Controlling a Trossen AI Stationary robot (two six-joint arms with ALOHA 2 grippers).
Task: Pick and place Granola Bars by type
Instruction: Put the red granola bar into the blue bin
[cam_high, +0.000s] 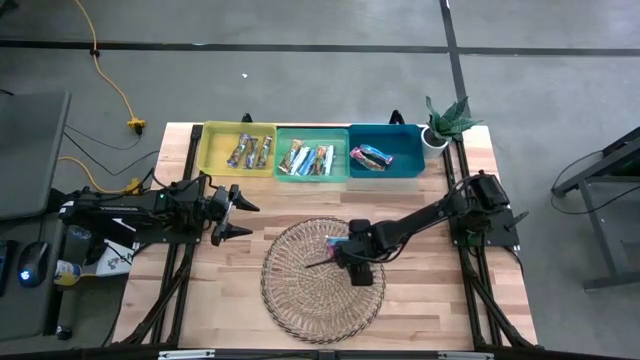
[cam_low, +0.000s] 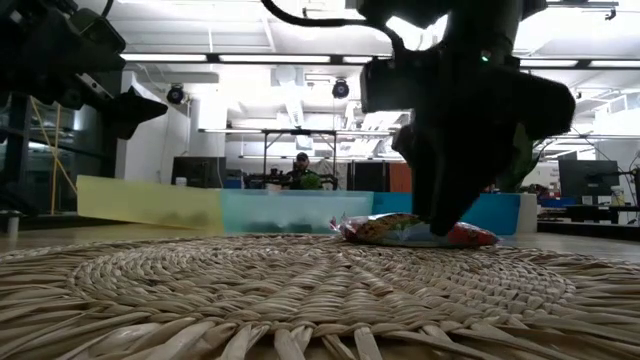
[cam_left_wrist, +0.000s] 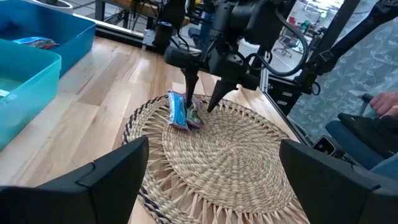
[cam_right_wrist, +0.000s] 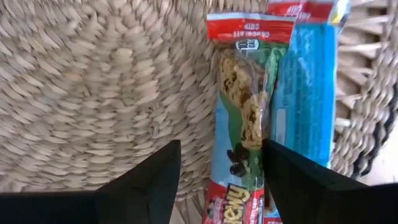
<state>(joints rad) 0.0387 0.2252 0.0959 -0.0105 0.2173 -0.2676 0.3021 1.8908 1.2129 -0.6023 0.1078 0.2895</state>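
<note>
My right end effector (cam_right_wrist: 221, 171) is low over the round wicker tray (cam_high: 300, 300), fingers spread and straddling one of two Granola Bars (cam_right_wrist: 249, 118) that lie side by side, touching, near the tray's rim. The bar between my fingertips has a red band at its far end reading "CHOCOLATE CHIP", and a red band at the near end with white lettering ending in "EWY"; its long axis runs straight away from my wrist. The second bar (cam_right_wrist: 305, 93) beside it is bright blue with a red end and lies parallel to it. I am not gripping either one: my fingers stand open on both sides of the wrapper.

My left end effector (cam_high: 236, 210) waits open above the table (cam_high: 420, 310), beside the tray's left edge.

Along the table's far edge sit three bins: the yellow bin (cam_high: 240, 150) holds brown-silver bars, the green bin (cam_high: 312, 158) holds light blue-white bars, and the blue bin (cam_high: 386, 155) holds teal-pink bars. A potted plant (cam_high: 443, 122) stands at the far right corner.
</note>
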